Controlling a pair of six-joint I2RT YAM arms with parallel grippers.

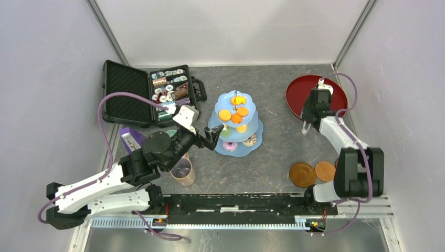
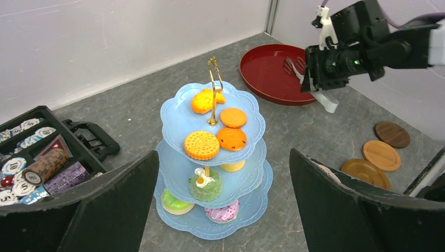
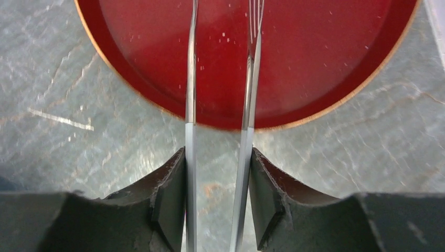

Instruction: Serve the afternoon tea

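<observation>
Near right, brown coasters [image 1: 303, 174] are lying ready for cups. The left gripper [image 1: 214, 137] is gaping wide toward the blue cake stand [image 2: 173, 122] in the middle, maybe to grab it. Far right, the right gripper [image 3: 218, 173] is holding a pair of fork-tipped tongs above the red tray [image 3: 325, 47].

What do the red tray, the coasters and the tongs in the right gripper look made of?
The tray is glossy dark red, so lacquer or plastic; a pale rim edge hints at wood, though that is unsure. The coasters are likely wood: matte, in brown tones, with a faint grain. The tongs are thin polished metal, silvery with reflections, clamped between the fingers of the right gripper.
</observation>
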